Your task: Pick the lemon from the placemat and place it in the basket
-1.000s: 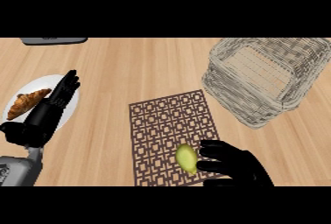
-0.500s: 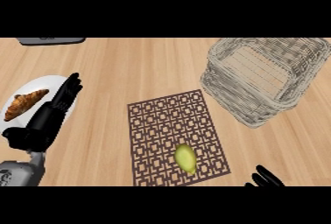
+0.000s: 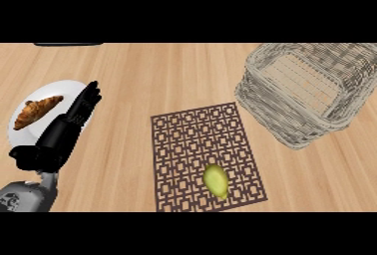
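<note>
The small yellow-green lemon (image 3: 215, 180) lies free on the brown lattice-patterned placemat (image 3: 203, 142), near its lower edge, nothing touching it. Up to the right, just off the mat's corner, stands the grey woven wire basket (image 3: 283, 122), tilted in view. The pale wood-grain worktop (image 3: 154, 69) carries it all, and no writing or label shows anywhere. At the left, the black left robot hand (image 3: 70, 124) rests open, fingers straight, over the rim of a white round plate (image 3: 53, 89) holding a golden-brown croissant (image 3: 35, 112). The right robot hand is out of sight.
</note>
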`<state>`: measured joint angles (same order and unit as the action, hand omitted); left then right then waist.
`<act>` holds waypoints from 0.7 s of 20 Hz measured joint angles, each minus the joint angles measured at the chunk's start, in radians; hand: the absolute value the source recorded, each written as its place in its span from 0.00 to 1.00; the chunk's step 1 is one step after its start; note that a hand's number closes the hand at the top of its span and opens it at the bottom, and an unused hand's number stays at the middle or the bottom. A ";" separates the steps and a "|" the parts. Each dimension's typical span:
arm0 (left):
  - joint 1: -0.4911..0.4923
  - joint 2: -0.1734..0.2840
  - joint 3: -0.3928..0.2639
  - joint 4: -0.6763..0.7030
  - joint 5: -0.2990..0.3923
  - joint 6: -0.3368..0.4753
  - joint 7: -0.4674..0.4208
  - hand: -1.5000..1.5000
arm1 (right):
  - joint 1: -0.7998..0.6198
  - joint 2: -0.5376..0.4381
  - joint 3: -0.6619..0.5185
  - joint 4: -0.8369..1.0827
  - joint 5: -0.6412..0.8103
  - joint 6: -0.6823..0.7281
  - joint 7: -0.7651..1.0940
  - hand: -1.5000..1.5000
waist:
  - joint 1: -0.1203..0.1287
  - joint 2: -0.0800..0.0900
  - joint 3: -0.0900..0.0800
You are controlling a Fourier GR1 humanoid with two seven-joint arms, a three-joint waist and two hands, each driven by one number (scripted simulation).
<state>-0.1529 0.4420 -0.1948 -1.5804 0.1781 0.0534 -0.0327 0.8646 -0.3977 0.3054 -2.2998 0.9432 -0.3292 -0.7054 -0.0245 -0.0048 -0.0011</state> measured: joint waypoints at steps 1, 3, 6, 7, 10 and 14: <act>-0.001 -0.002 0.006 0.010 0.000 -0.011 -0.006 0.50 | 0.017 -0.005 -0.009 -0.001 -0.007 -0.004 -0.008 0.00 | 0.002 0.001 0.000; 0.002 -0.009 0.014 0.013 -0.004 -0.024 -0.009 0.50 | 0.035 -0.019 -0.041 -0.003 -0.035 -0.002 -0.022 0.00 | 0.007 0.001 0.001; -0.008 -0.011 0.035 0.029 -0.008 -0.047 -0.011 0.50 | 0.042 -0.019 -0.072 0.023 -0.070 -0.020 -0.061 0.00 | 0.010 0.002 0.001; -0.016 -0.021 0.034 0.032 -0.017 -0.044 -0.005 0.50 | 0.027 -0.021 -0.086 0.031 -0.087 -0.011 -0.064 0.00 | 0.011 0.003 0.001; -0.006 -0.024 0.050 0.027 -0.020 -0.067 -0.008 0.50 | -0.012 0.005 -0.073 0.047 -0.088 0.007 -0.052 0.00 | 0.016 0.003 0.001; -0.038 -0.042 0.061 0.044 -0.030 -0.078 0.010 0.50 | -0.101 0.058 -0.025 0.143 -0.080 0.006 -0.058 0.00 | 0.019 0.004 0.001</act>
<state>-0.1913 0.3997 -0.1335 -1.5364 0.1479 -0.0242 -0.0226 0.7633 -0.3399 0.2808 -2.1568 0.8629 -0.3227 -0.7638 -0.0058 -0.0005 0.0001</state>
